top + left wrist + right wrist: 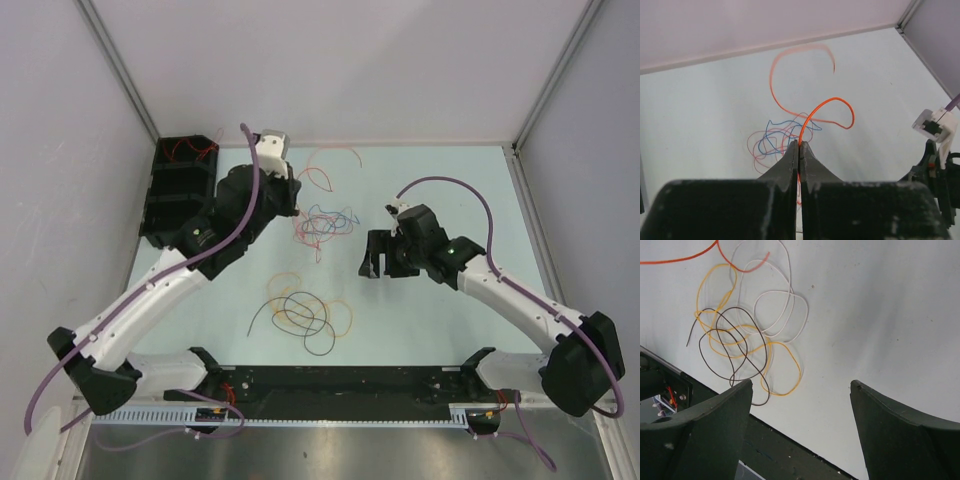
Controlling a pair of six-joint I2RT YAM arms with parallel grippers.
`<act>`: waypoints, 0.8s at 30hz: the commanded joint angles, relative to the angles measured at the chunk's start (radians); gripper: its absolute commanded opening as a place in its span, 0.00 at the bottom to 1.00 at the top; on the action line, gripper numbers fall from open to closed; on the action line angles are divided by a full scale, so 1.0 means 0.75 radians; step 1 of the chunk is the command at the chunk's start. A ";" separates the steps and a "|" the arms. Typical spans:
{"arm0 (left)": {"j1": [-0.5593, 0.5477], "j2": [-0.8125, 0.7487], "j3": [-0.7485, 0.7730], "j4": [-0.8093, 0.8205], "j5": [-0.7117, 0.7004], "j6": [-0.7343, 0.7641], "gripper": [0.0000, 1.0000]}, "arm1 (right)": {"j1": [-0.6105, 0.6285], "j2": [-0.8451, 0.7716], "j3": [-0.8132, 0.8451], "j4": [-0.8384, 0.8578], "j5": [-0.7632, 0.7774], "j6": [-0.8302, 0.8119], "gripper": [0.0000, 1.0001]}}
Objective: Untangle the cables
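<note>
Pinching an orange cable (836,98), likely to draw it from the tangle (772,142).
Left gripper (799,144) clamped it; right gripper (801,385) gaped, empty.

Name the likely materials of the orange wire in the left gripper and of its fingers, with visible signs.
Orange wire: likely plastic insulation, smooth; holds a springy arc. Left gripper fingers: probably matte black plastic, scuffed, speckled.
</note>
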 commanded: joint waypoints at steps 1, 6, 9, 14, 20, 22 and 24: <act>0.048 0.036 -0.179 -0.006 0.098 -0.013 0.00 | -0.018 -0.084 -0.010 0.087 -0.013 -0.017 0.84; 0.058 0.026 -0.166 0.025 0.162 -0.023 0.00 | -0.018 -0.129 -0.026 0.196 -0.138 -0.009 0.83; 0.085 0.032 -0.037 -0.008 0.150 -0.011 0.00 | -0.018 -0.135 -0.028 0.216 -0.148 -0.009 0.83; 0.183 0.062 0.202 -0.079 0.023 -0.017 0.00 | -0.018 -0.123 -0.035 0.233 -0.162 -0.001 0.83; 0.332 0.140 0.448 -0.170 -0.022 0.001 0.01 | -0.020 -0.147 -0.069 0.231 -0.158 -0.005 0.83; 0.353 0.144 0.501 -0.153 -0.042 0.024 0.00 | -0.024 -0.160 -0.082 0.229 -0.152 -0.013 0.83; 0.383 0.144 0.568 -0.139 -0.071 0.024 0.00 | -0.035 -0.164 -0.092 0.231 -0.158 -0.015 0.83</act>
